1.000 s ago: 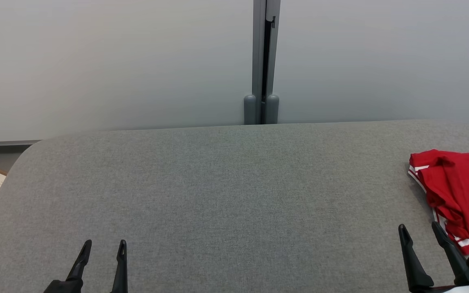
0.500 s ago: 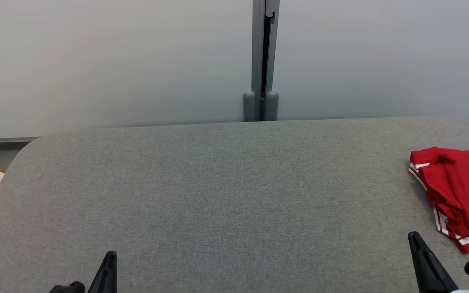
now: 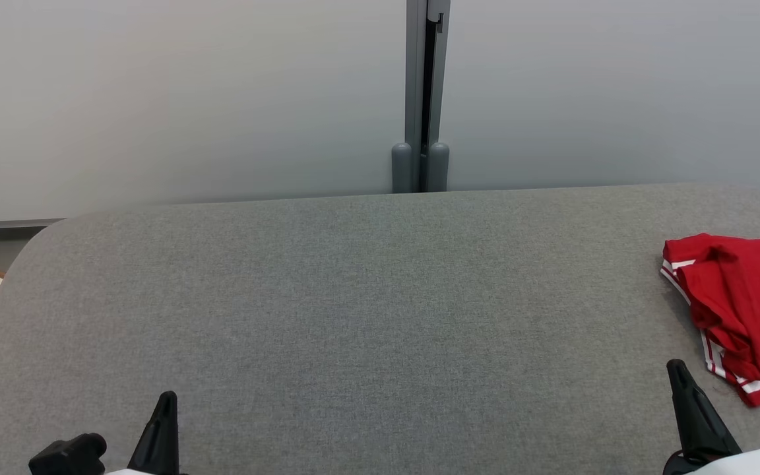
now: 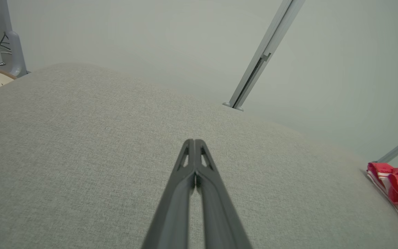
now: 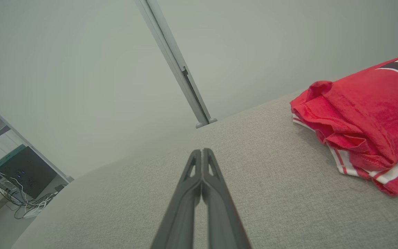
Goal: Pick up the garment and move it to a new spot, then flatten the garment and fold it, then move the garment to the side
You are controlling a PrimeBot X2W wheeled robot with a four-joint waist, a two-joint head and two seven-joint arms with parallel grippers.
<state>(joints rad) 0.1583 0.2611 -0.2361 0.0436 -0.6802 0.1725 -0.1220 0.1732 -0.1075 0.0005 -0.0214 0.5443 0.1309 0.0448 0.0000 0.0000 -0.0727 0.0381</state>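
Head view: left gripper (image 3: 165,404) at lower left and right gripper (image 3: 678,369) at lower right, jaws of both pressed shut on nothing. A second ago both stood parted. Red, white-trimmed garment (image 3: 743,297) lies loosely layered at right edge of grey table (image 3: 353,297), untouched.

Left wrist view: jaws closed, empty, over bare table. Garment at far lower right.

Right wrist view: jaws closed, empty. Garment at upper right, near but apart. Judgement: garment released to the side, or pickup not yet begun.

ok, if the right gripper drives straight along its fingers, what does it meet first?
Probably the white partition behind the table, depth unclear; the red garment sits beside the right gripper, off that line.
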